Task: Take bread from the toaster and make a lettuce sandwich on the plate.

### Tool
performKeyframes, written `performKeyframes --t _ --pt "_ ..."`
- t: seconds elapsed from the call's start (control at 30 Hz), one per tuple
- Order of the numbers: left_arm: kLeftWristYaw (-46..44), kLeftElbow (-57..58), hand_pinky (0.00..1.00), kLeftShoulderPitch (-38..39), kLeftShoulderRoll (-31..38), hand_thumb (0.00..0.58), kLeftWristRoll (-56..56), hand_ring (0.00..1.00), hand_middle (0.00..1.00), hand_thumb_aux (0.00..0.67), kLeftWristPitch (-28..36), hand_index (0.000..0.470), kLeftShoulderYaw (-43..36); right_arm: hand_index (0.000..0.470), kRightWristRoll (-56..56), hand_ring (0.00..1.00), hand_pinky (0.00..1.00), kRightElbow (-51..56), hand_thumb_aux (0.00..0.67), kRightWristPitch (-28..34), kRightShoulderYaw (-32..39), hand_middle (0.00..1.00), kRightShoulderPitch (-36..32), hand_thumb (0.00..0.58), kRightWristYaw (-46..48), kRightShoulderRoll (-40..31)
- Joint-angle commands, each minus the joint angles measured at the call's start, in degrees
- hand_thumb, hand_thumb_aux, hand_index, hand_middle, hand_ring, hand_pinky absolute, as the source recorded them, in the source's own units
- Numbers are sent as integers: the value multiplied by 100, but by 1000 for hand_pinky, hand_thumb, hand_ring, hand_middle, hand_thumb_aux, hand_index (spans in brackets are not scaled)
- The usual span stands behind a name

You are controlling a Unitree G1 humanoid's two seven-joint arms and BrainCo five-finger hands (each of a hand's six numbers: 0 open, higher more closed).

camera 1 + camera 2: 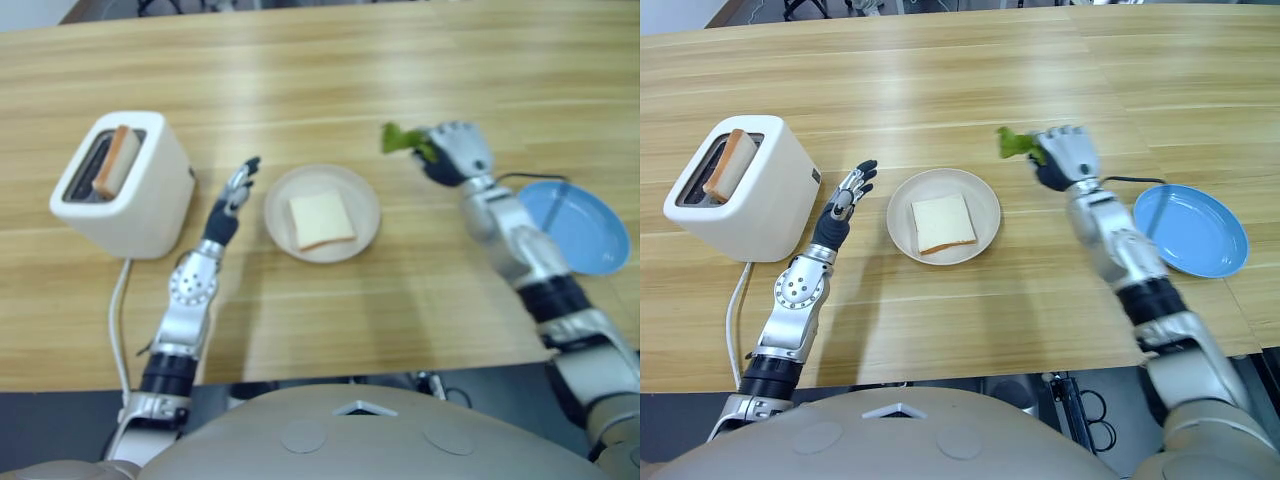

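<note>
Right hand (pixel 1068 157) grips lettuce (pixel 1014 144) beyond rim of plate (pixel 988 203)

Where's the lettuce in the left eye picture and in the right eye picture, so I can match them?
Left eye view: lettuce right of centre, upper half, held in the right hand.
Right eye view: lettuce just right of centre, upper half, same hand.
Shared landmark: the cream plate with a bread slice, lower left of the lettuce.

No legible text, no labels or numbers, nothing readable on the toaster (pixel 750 205)
</note>
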Motion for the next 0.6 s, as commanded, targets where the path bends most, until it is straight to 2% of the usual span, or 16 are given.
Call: performKeyframes --t 0.03,0.27,0.6 --pt "27 124 0 -28 -30 0 -27 0 0 0 -6 0 125 460 -246 1000 1000 872 670 -223 536 1000 -411 580 61 602" --pt "39 199 0 -79 -78 0 11 0 0 0 -25 0 156 460 -316 1000 1000 2394 670 -627 1041 1000 -872 580 -138 1276" --pt "25 274 0 -120 -128 0 92 0 0 0 -53 0 101 460 -445 1000 1000 2700 670 -828 1461 1000 -703 580 -180 1423"
